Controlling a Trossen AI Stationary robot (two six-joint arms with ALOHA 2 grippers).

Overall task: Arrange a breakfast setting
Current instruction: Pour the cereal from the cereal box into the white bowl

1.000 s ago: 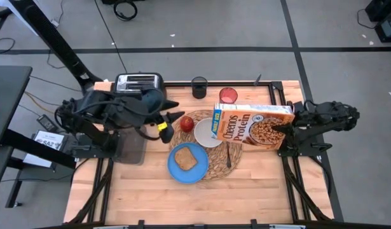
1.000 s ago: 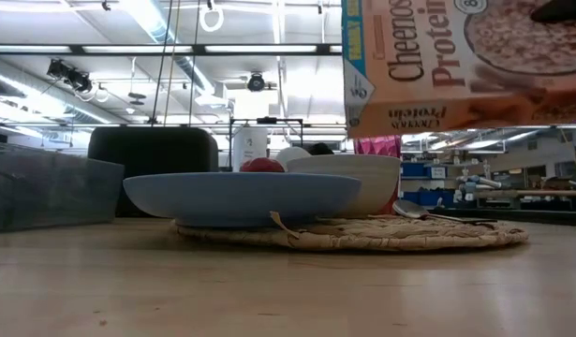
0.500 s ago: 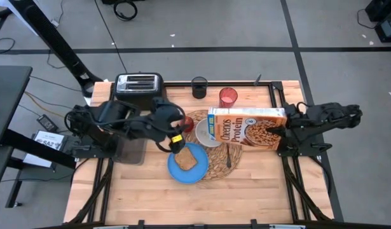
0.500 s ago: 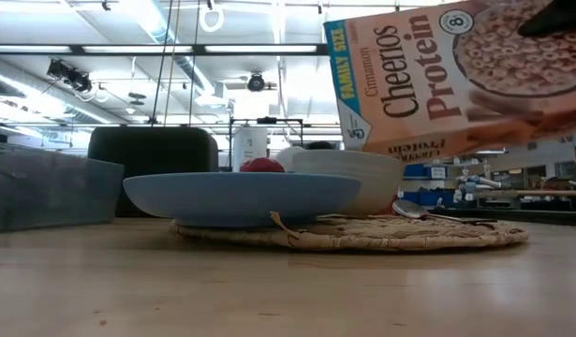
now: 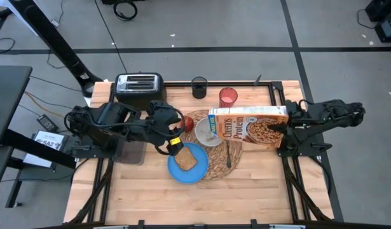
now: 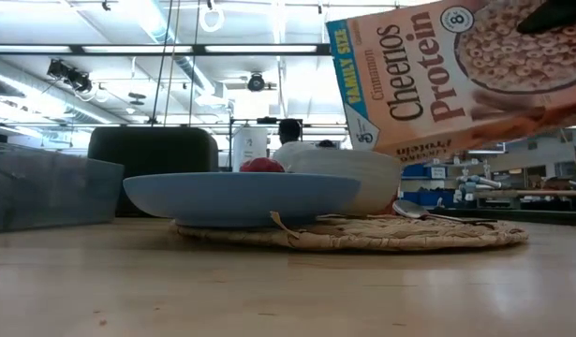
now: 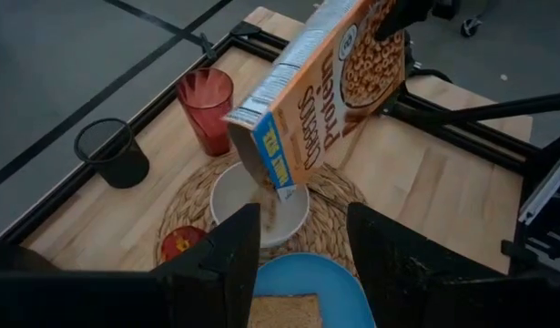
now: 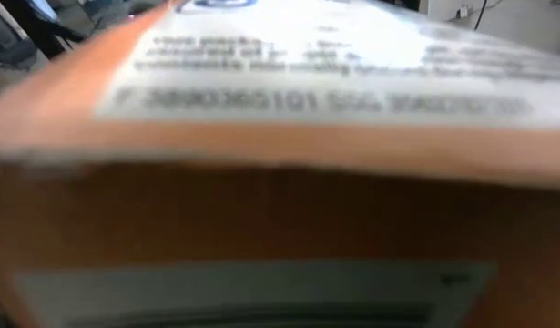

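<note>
The woven placemat [image 5: 215,166] carries the blue plate [image 5: 196,173] with the toast slice [image 5: 184,159], the white bowl [image 5: 205,135], the red apple [image 5: 187,123] and the metal spoon [image 5: 228,154]. My right gripper [image 5: 283,128] is shut on an orange cereal box [image 5: 246,126], tipped with its open end over the bowl [image 7: 289,214]. Brown cereal [image 7: 266,199] falls from it into the bowl. My left gripper [image 7: 302,273] is open and empty above the plate's left part [image 5: 176,143]. The red cup [image 5: 227,97] stands behind the mat. My right gripper holds the cereal box by its closed end [image 7: 389,32], the end toward the table's right edge, coming level from the right. The box is lifted clear, tilted with its open end [image 7: 266,150] down over the bowl. The box fills the right wrist view [image 8: 280,182] and hides the fingers.
A toaster [image 5: 139,83] and a black cup [image 5: 199,87] stand at the far edge. A dark bin [image 5: 130,151] stands at the left under my left arm. Bare wood lies along the near edge [image 5: 201,203]. A person [image 6: 289,131] shows in the room behind.
My left gripper has gone from beside the apple down and slightly toward the near edge, to above the plate. My right gripper has carried the cereal box a little toward the table's left and tipped it, so its open end now hangs lower, over the bowl.
</note>
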